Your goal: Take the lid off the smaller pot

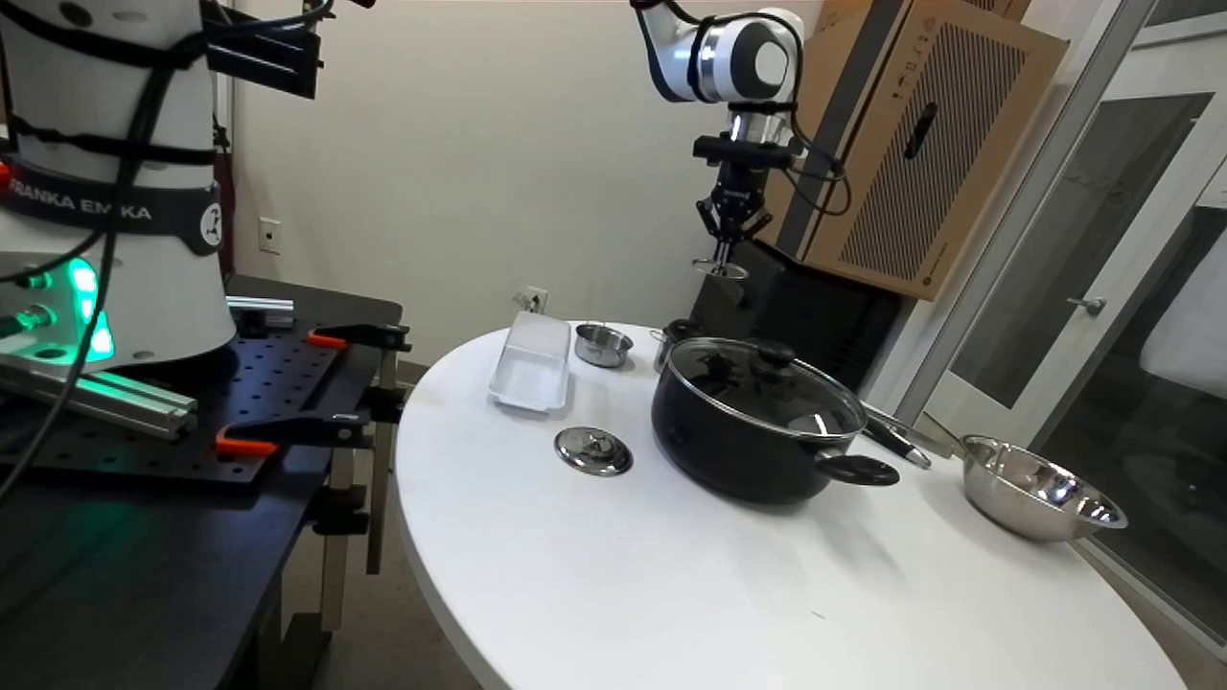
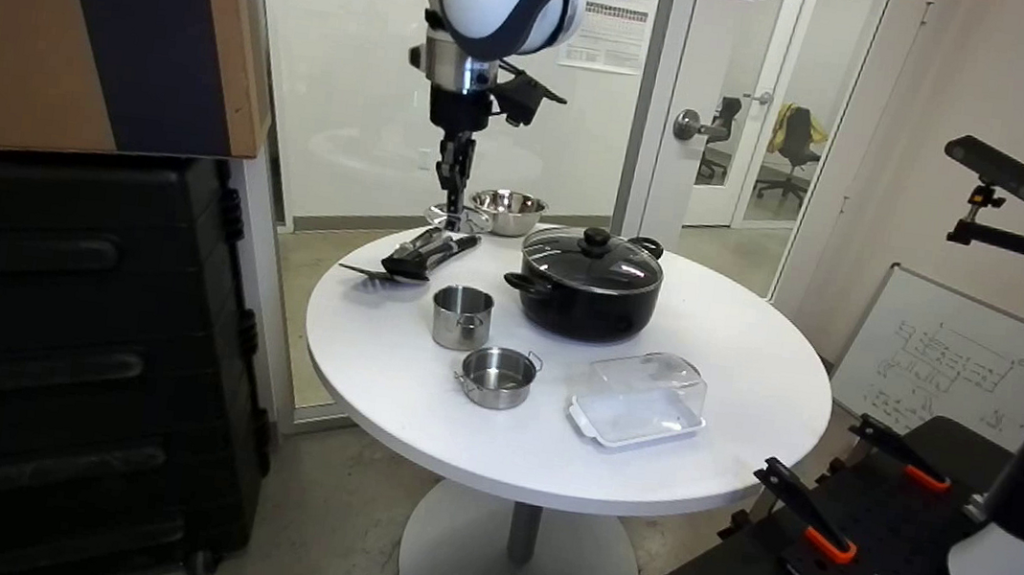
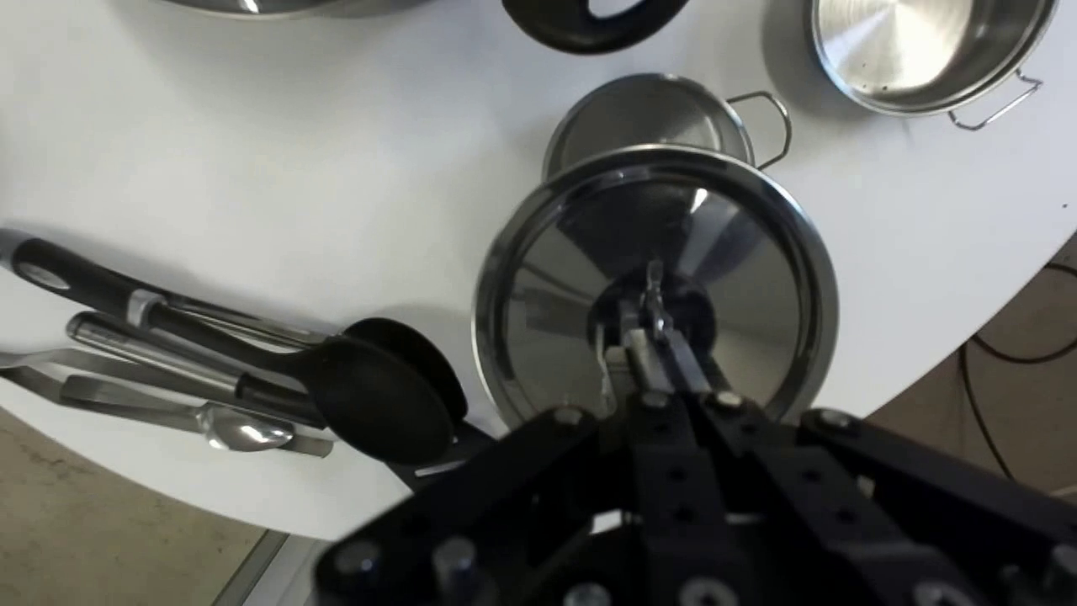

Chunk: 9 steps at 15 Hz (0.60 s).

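Pale wall (image 1: 479, 163) behind, a round white tabletop (image 1: 671, 594) before me, and above it, in both exterior views, hangs a flat round silvery lid (image 3: 623, 236), well clear of the pots. The black gripper (image 2: 454, 208) is clamped on its centre handle, as far as I can judge; the wrist view blurs just how it meets the metal. Near the big black pot with side handles (image 2: 582, 305) stands a cup-sized, shiny steel pot (image 2: 460, 322), its mouth uncovered, with a shallower steel pot (image 2: 496, 390) just beside it. I'd call the lifting done and only the setting-down left. The next move, I think, wants a level carry aside, a slow descent to the tabletop away from both small pots, and letting go only once the lid rests.
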Motion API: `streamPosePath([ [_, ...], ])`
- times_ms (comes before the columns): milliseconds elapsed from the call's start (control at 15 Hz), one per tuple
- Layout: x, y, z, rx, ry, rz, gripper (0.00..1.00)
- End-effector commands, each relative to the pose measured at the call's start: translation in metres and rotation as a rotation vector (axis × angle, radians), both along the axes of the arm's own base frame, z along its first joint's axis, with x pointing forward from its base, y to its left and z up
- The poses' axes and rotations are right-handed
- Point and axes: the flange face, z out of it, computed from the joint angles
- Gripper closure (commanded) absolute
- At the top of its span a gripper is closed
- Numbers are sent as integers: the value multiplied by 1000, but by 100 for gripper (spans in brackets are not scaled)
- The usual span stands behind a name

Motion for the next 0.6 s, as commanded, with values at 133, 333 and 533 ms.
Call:
streamPosePath([
  [133,-51,-77,42,66,-33,-114,100],
  [333,-77,-124,49,104,-42,-238,100],
  [533,-112,-170,48,127,-34,-363,100],
])
